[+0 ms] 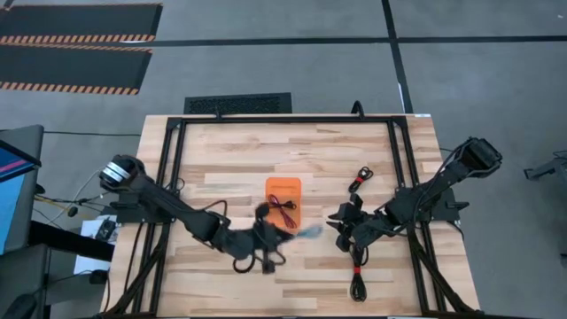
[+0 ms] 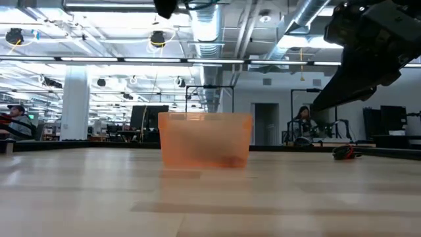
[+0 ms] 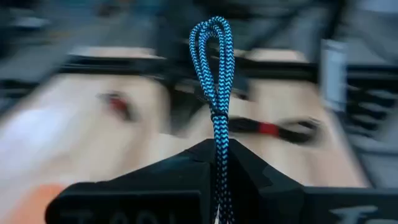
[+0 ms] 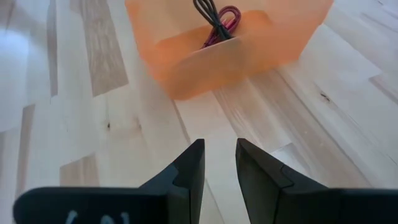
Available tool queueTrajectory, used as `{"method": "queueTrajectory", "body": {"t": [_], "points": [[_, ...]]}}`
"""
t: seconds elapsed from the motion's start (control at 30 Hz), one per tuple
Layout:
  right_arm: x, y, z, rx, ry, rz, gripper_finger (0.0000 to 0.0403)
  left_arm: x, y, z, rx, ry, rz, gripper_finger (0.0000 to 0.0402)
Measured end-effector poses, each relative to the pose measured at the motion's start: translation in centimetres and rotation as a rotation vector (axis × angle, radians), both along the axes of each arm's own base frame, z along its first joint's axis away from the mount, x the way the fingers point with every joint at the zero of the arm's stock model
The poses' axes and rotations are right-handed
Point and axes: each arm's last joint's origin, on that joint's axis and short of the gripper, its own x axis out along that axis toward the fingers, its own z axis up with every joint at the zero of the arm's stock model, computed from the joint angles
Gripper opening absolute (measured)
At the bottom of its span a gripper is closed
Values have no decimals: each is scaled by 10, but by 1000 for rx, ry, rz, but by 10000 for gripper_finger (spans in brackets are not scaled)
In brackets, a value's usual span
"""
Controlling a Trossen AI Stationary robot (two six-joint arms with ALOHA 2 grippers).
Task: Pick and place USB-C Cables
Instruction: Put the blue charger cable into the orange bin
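A teal-blue braided cable bundle (image 3: 214, 62) sits in my shut left gripper (image 3: 217, 146). In the high view that gripper (image 1: 282, 235) is just near of the orange bin (image 1: 283, 190), and the cable (image 1: 310, 232) sticks out toward the right. Maroon and black cables (image 4: 217, 22) lie on the bin's floor. My right gripper (image 4: 219, 149) hovers open with a narrow gap over bare wood to the right of the bin (image 4: 224, 50); in the high view it (image 1: 341, 229) touches nothing. My left gripper pinches the teal-blue bundle between its two fingers, just below its wrapped waist (image 3: 217, 134). The looped end (image 3: 211, 34) sticks straight out past the fingertips. The bundle is lifted clear of the table. Its other end is hidden behind the fingers.
A black cable with a red tie (image 1: 357, 275) lies near the near edge, below my right gripper. Another black and red bundle (image 1: 361, 180) lies right of the bin, also in the low view (image 2: 345, 153). A black frame (image 1: 177, 159) borders the table. People sit in the room beyond.
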Motion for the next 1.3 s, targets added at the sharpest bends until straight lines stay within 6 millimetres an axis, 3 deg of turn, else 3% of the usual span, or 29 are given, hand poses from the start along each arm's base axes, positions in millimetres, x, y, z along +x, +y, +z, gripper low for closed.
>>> {"method": "queueTrajectory", "body": {"t": [0.23, 0.47, 0.63, 0.77, 1.03, 1.3], "points": [[0, 0, 0, -1, 0, -1, 116, 7, 45, 1, 6, -22, 366, 15], [-1, -1, -1, -7, 11, -1, 116, 21, 85, -33, -197, 119, 507, 16], [-2, -2, -3, -12, 32, -8, 116, 23, 86, -63, -259, 181, 610, 16], [-2, -2, -3, -8, 32, -12, 116, 26, 89, -69, -386, 180, 636, 16], [-2, -2, -3, -6, 31, -14, 116, 25, 91, -70, -391, 194, 642, 23], [-2, -2, -2, -6, 28, -15, 116, 23, 91, -71, -364, 213, 641, 117]]}}
